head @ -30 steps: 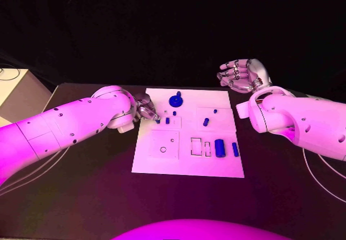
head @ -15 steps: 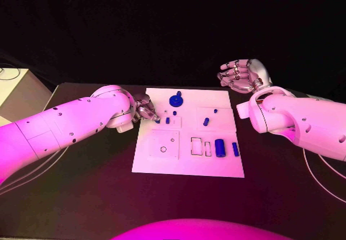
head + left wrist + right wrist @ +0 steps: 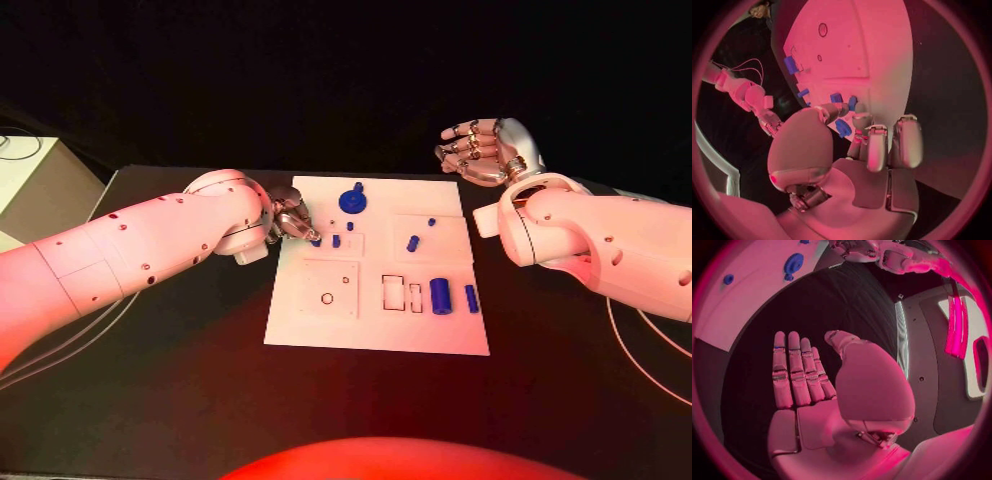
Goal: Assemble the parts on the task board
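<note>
Left robot hand pinches a small blue part at the board's left edge, likely to seat it nearby. Right robot hand waits off the board's far right corner, fingers apart, holding nothing.

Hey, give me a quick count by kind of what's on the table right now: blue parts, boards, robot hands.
Blue parts: 8, including the blue part pinched by the left robot hand
White task board: 1
Robot hands: 2, the left one and the empty right robot hand
Total: 11
</note>
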